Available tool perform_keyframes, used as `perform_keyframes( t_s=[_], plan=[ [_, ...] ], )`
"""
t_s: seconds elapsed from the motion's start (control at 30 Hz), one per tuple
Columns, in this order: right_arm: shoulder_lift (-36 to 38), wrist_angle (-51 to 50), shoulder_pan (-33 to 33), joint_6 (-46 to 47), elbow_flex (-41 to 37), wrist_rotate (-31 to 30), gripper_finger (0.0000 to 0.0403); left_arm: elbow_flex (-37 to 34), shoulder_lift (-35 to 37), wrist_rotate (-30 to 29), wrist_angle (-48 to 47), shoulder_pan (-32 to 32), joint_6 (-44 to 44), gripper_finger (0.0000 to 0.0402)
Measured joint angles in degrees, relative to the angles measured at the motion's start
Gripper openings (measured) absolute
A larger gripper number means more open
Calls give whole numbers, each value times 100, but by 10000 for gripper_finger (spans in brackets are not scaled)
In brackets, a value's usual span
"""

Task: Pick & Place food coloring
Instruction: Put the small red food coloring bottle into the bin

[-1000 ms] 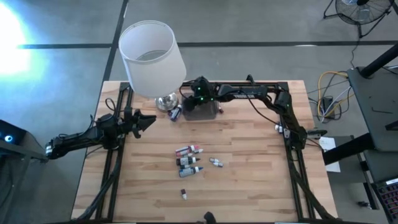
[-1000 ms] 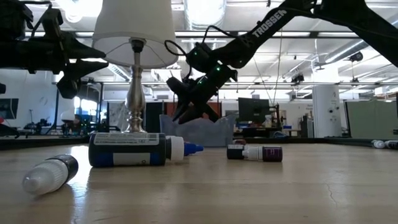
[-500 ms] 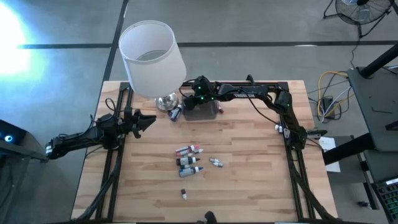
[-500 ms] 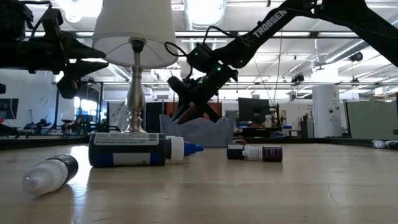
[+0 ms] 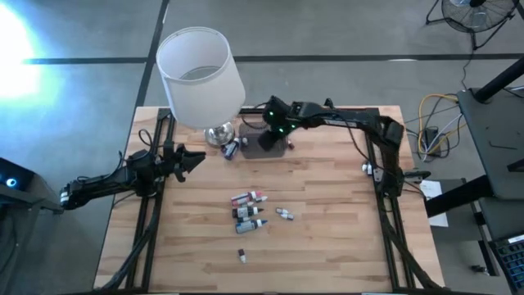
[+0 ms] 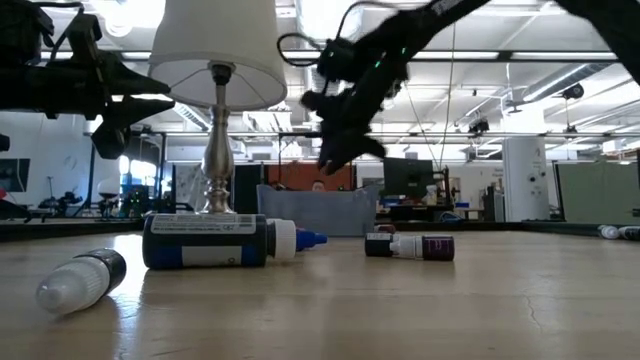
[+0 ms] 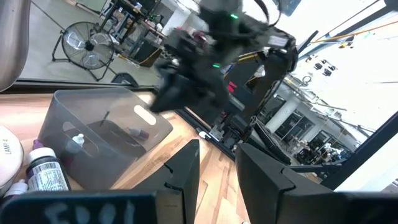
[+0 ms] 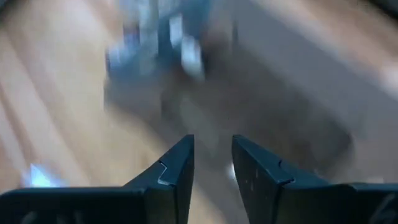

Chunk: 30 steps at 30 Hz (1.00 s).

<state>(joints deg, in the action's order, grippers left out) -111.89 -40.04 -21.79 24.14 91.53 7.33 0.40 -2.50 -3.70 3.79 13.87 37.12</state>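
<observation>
Several tiny food coloring bottles (image 5: 249, 210) lie on their sides mid-table, one alone nearer the near edge (image 5: 242, 256) and one by the lamp base (image 5: 232, 149). In the low view, a dark bottle (image 6: 205, 240) and a whitish one (image 6: 80, 280) lie closest. More bottles sit inside the translucent grey box (image 7: 106, 137). My right gripper (image 5: 270, 138) hovers above that box (image 5: 255, 144), open and empty (image 8: 211, 146). My left gripper (image 5: 196, 157) waits open at the table's left side, facing the box (image 7: 217, 149).
A white-shaded lamp (image 5: 201, 78) with a chrome base (image 5: 219, 133) stands at the far left, next to the grey box. Bare wood lies on the right half and along the near edge. Dark frame rails (image 5: 385, 205) run along both table sides.
My right gripper has risen from just over the grey box and shifted toward the table's right, moving fast in the last half second. The left arm and the bottles on the table have kept still.
</observation>
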Motion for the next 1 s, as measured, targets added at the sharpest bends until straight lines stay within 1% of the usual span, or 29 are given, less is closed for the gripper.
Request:
perform_keyframes(
  t_s=[0.1, 0.2, 0.37, 0.47, 0.6, 0.67, 0.83, 0.9, 1.0],
  plan=[
    [368, -1187, 355, -60, -2, 0, 100, 0, 0, 0, -2, 0, 0, 85],
    [576, -2023, 909, 38, -34, 2, 100, 1, -2, 0, -1, 0, 0, 85],
    [510, -2496, 1956, 430, -109, 88, 103, 0, 0, 0, 0, 0, 0, 85],
    [413, -2320, 2512, 790, -275, 33, 109, 1, 0, -1, 0, -1, 0, 85],
    [335, -1722, 3200, 1150, -639, -403, 118, 0, 0, 0, 0, 0, 0, 85],
    [296, -1357, 3452, 1244, -813, -362, 122, 2, 0, -2, 0, 0, 0, 85],
    [-125, -597, 3794, 1346, -820, 45, 121, 1, 0, 0, 0, -1, 0, 85],
    [-332, -381, 3894, 1347, -648, 48, 119, 2, -2, 0, 0, 0, 0, 85],
    [-612, -383, 4017, 1287, -383, 32, 115, 2, -2, -2, 0, 0, 0, 85]
  ],
)
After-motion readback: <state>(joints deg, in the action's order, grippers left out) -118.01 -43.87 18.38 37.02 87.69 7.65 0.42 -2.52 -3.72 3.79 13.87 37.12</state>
